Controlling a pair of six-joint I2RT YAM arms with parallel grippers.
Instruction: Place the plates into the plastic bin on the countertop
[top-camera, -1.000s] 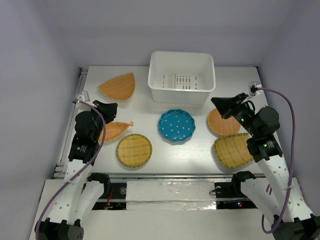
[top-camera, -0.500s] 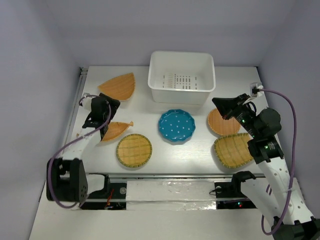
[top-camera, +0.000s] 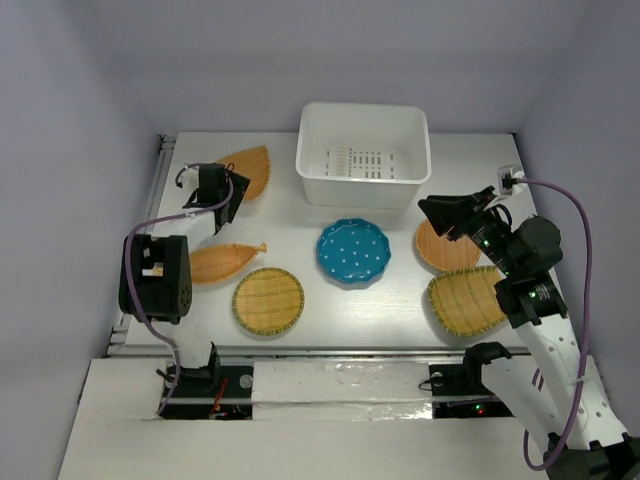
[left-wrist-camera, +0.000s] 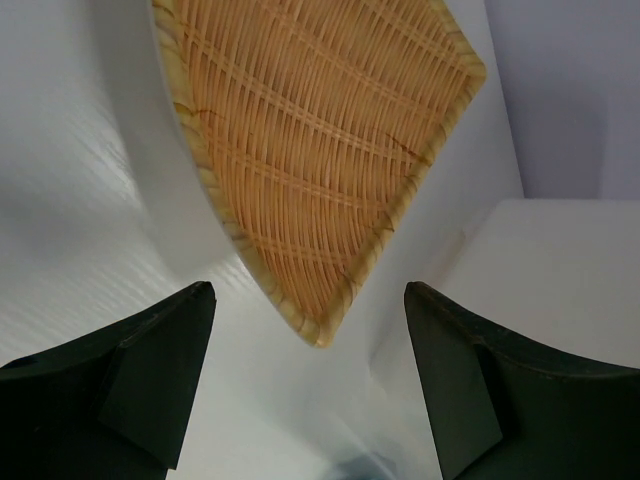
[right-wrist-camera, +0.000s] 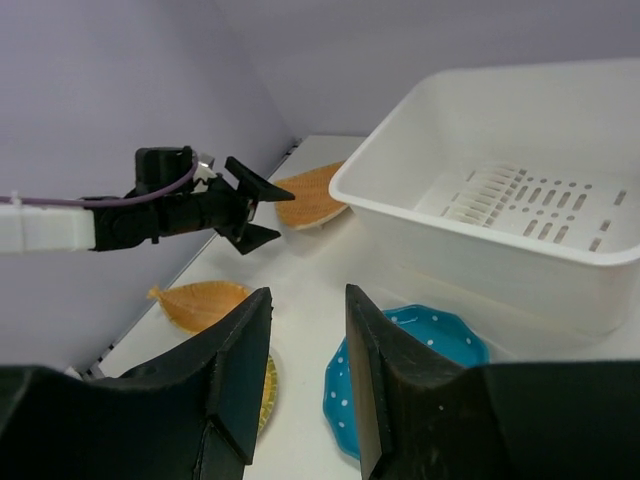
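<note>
Pale lilac walls enclose a flat white countertop. The slotted plastic bin at the far edge is empty and all six plates lie outside it, so nothing is done yet. Five are woven bamboo-look; the teal plate is scalloped and dotted. The left gripper gapes over the fan plate near the far-left corner. The right gripper is narrowly parted and holds nothing.
</note>
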